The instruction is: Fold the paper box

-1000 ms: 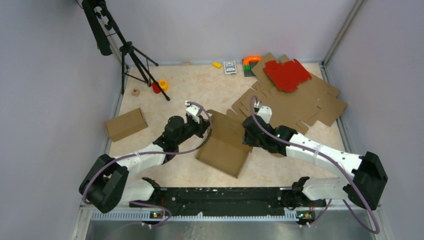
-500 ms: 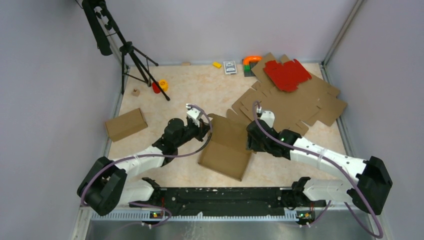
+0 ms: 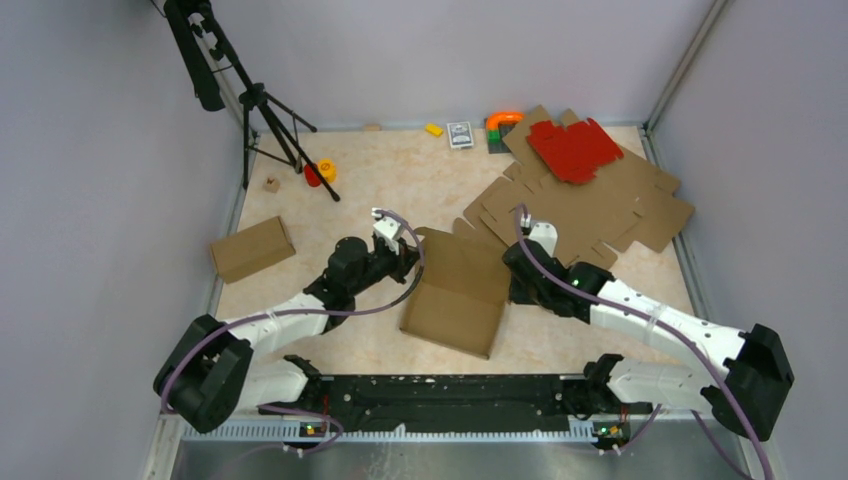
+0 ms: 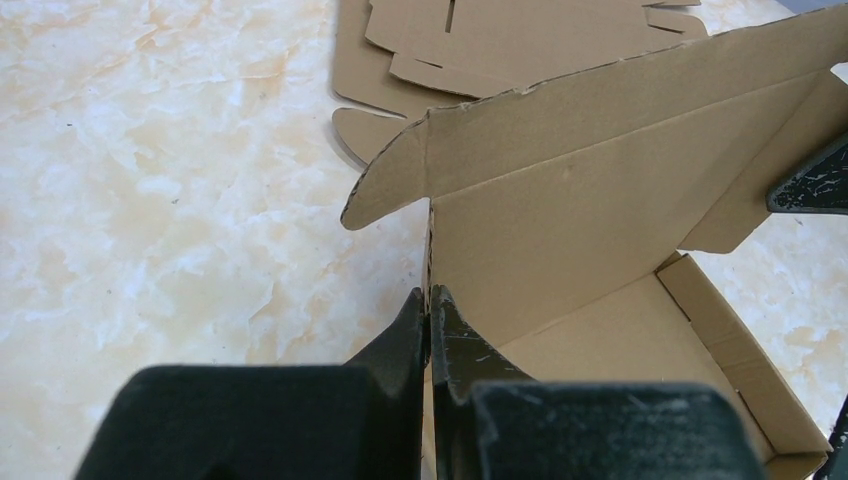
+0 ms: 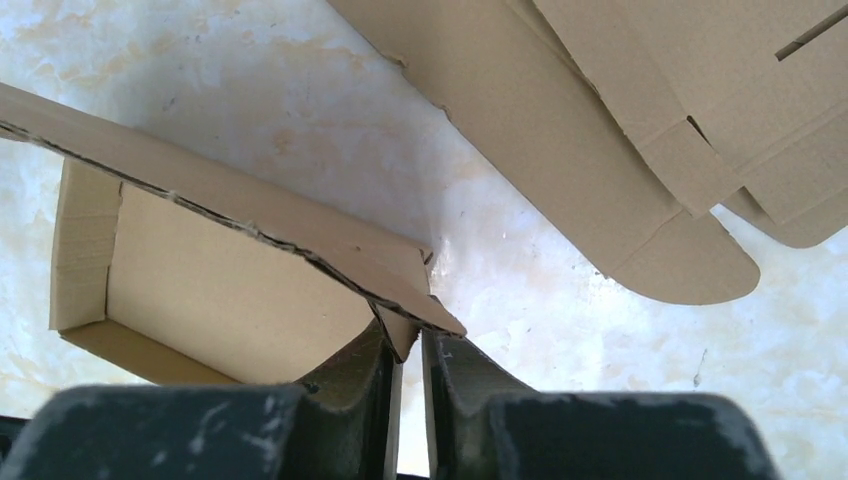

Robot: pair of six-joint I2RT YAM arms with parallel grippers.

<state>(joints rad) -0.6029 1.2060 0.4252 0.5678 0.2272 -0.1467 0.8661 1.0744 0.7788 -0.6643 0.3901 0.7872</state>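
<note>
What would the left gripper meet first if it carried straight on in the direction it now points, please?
The left gripper pinches an upright wall of the plain brown cardboard box, so that comes first; beyond lie flat brown cardboard sheets, though depth is unclear.

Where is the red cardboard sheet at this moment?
In the top view, the red sheet lies at the far right, on top of the flat brown cardboard.

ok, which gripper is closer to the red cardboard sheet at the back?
Right. The right gripper pinches the paper box's right side, with the red sheet behind it, toward the back right. The left gripper pinches the box's left corner, farther away.
</note>
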